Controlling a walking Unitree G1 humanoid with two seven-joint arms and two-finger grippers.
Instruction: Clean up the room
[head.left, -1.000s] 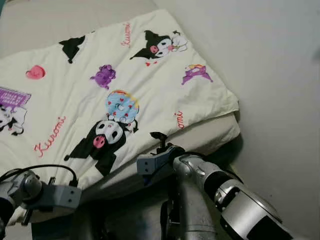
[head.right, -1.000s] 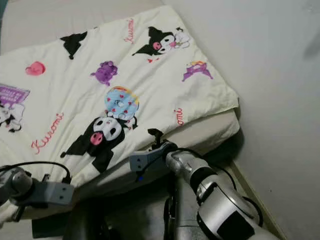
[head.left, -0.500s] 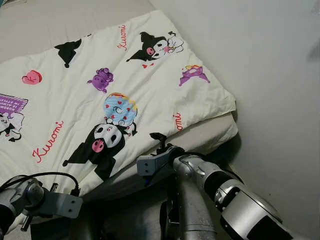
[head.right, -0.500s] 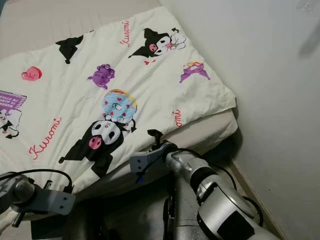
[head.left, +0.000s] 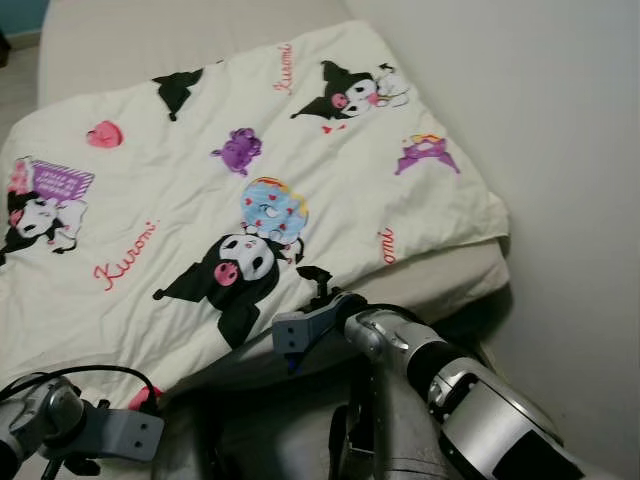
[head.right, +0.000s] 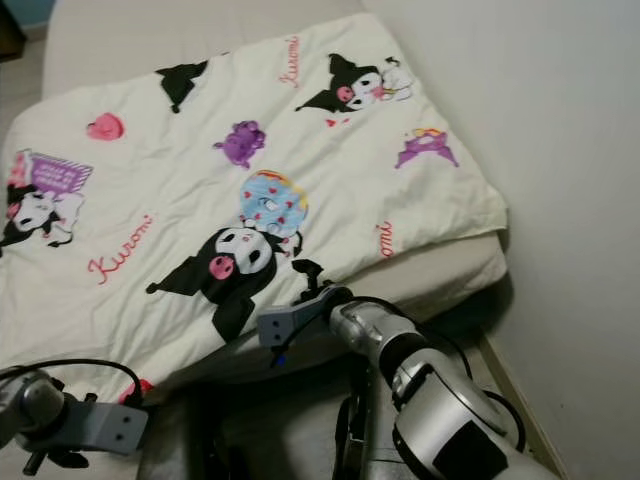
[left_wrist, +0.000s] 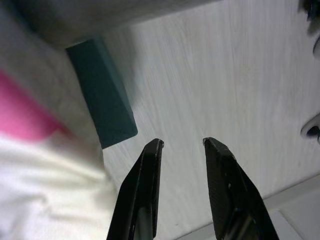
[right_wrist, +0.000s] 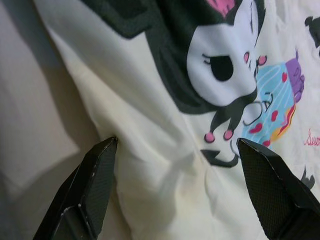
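A cream quilt (head.left: 250, 190) printed with black-and-white cartoon characters, purple figures, pink hearts and red script lies spread across a bed (head.left: 150, 40), its near edge hanging over the side of the mattress (head.left: 440, 280) and its far right corner resting close to a pale wall (head.left: 560, 150). The beige mattress shows beyond the quilt at the head of the bed and beneath its right corner.

The robot's right end effector (right_wrist: 175, 180) is at the quilt's near edge, its two black fingers (right_wrist: 90, 185) spread wide apart over the cream fabric beside a printed character with a pink nose; in the right wrist view one finger rests against a fold where the quilt meets the mattress side. From the head camera, the right arm (head.left: 440, 370) reaches forward from below to that edge.

The left end effector (left_wrist: 182, 145) hangs low at the left, beside the bed, pointing down at pale wooden floor (left_wrist: 225, 75); its fingers are slightly apart with nothing between them. A dark teal bed leg (left_wrist: 102, 95) stands on the floor close by, and blurred cream and pink fabric of the quilt's hanging edge sits beside it.
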